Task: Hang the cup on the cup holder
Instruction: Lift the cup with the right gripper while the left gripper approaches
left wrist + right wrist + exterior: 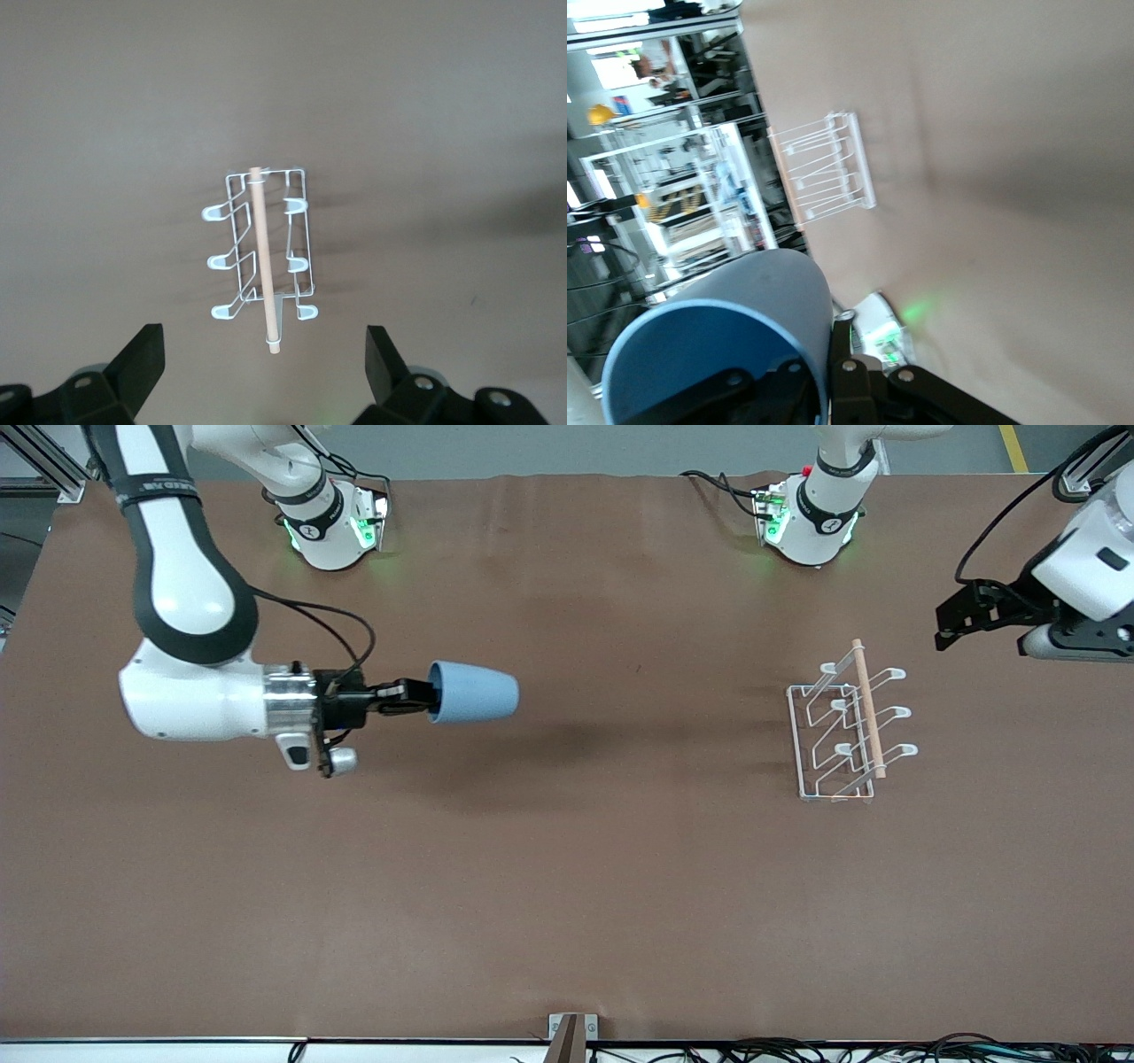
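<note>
Front view: cup (474, 692) is being gripped by its rim in right gripper (416, 696); slipping is being risked nearing rack (846, 726). Left gripper (952, 624) is being held wide, empty.

Both arms are glossy white shells with black joint bands and green status lights glowing at the bases. The right pincer (416, 695) is black, bolted to a silver metal wrist ring, with a black cable looping off it. The left pincer (952, 633) is black too.
</note>
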